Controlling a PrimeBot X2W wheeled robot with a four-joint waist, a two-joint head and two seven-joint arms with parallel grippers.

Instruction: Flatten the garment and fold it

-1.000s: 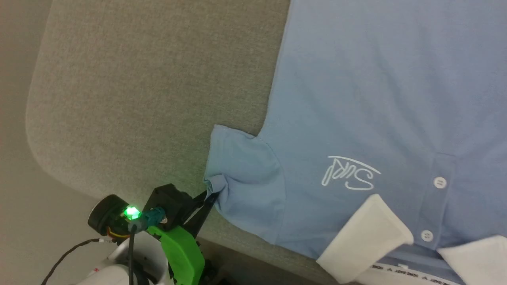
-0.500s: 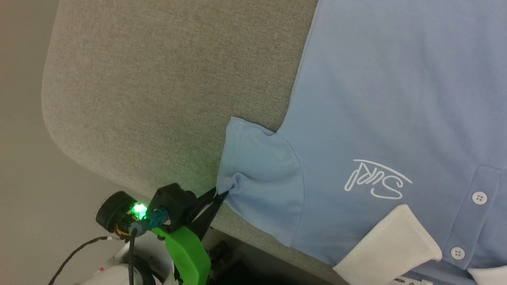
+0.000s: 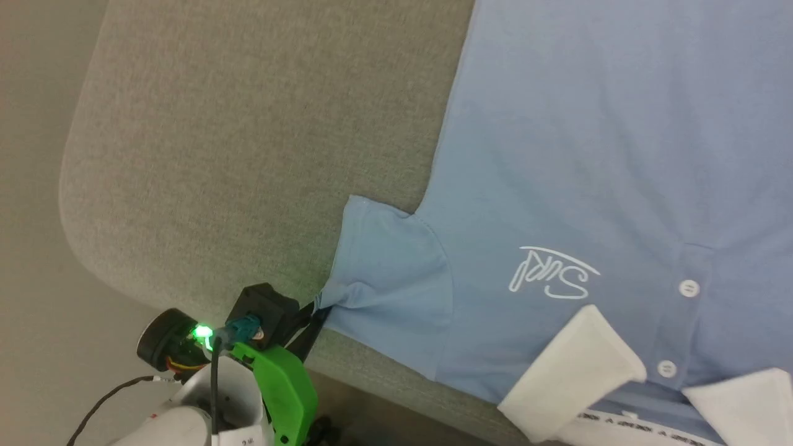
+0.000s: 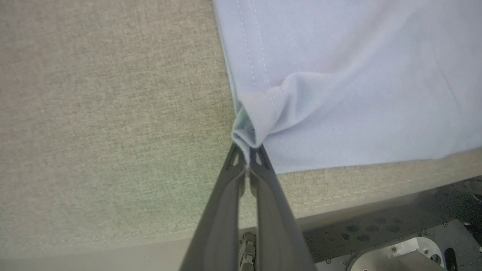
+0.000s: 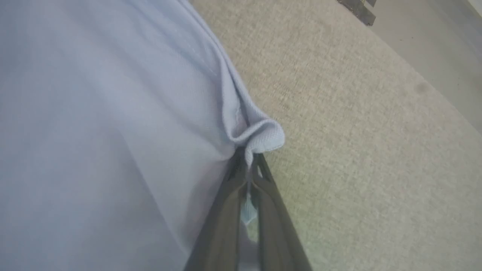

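— Left tool [image 3: 317, 308]?
— Low at the left of the head view, behind it the green wrist housing [image 3: 282, 387]. Its fingers are pressed together, pinching the garment [image 3: 588, 155].
— Right tool [image 5: 246, 154]?
— Fingers closed too, nipping a fold of the same garment.

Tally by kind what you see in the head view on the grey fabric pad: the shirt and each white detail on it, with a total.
Light blue knit polo shirt: 1
Round white buttons: 2
White collar flaps: 2
White cursive chest logo: 1
Total: 6
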